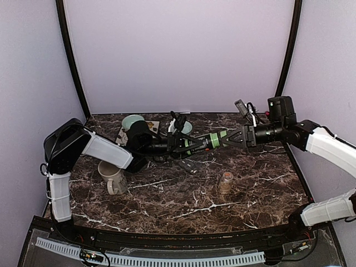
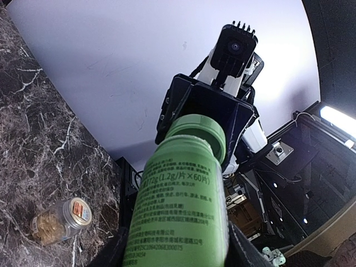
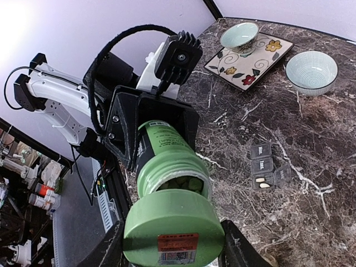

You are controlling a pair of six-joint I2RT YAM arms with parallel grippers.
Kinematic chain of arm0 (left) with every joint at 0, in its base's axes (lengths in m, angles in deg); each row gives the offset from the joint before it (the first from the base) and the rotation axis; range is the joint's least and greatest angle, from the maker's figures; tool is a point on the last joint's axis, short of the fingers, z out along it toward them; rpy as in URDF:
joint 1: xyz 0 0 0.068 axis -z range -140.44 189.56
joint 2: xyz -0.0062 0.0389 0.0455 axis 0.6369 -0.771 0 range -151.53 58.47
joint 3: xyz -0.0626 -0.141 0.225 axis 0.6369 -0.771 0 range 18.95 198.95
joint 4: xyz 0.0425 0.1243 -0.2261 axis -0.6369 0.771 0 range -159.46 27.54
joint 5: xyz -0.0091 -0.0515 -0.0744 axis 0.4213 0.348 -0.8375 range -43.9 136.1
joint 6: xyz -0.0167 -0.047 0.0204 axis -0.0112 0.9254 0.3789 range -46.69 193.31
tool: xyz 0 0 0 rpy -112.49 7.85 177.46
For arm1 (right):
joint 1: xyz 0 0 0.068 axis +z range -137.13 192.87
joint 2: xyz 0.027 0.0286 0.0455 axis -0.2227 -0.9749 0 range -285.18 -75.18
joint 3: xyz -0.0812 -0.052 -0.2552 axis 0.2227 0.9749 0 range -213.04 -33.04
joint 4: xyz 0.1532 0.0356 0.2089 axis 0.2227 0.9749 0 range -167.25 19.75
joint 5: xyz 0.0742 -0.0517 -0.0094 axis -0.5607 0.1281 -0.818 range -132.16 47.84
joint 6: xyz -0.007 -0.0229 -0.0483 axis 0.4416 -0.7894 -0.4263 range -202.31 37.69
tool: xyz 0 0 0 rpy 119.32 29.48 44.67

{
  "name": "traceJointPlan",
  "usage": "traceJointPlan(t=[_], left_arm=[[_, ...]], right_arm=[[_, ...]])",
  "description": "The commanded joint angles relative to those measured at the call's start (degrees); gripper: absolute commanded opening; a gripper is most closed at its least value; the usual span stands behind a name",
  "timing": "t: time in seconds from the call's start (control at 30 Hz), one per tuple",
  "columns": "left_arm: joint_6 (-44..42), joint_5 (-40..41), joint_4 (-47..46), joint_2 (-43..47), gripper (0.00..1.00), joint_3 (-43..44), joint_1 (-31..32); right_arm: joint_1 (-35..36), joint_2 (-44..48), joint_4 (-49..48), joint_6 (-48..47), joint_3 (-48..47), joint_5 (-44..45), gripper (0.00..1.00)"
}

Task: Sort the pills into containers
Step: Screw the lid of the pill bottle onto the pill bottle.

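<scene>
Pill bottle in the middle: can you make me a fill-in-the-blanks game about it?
1. The pill bottle gripped by the left tool is the colour ____.
2. The right tool is gripping the bottle's ____.
3. The mug stands on the table nearest the ____ arm.

Missing words: green, cap, left.

One green pill bottle (image 3: 167,150) and one green cap (image 3: 173,225) are in view, along with two robot arms (image 1: 105,150) (image 1: 328,146). The bench (image 1: 167,206) carries one small clear jar (image 1: 226,182) of pills, one white mug (image 1: 113,178), one pill organizer (image 3: 267,167), one flowered square plate (image 3: 261,62) and two bowls, one pale green (image 3: 239,35) and one ribbed white (image 3: 311,69).
</scene>
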Motion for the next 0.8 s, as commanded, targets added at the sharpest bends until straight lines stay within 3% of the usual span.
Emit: traceJointPlan(t=[0.0, 0.77], left_arm=[[1.29, -2.8, -2.6, -0.26, 0.0, 2.47, -0.55], [5.06, -7.23, -5.21, -2.16, 0.0, 5.0, -1.75]], right_arm=[[0.76, -1.0, -2.42, -0.03, -1.81, -1.2, 0.2], [2.49, -5.41, -6.64, 2.26, -3.14, -0.79, 0.2]])
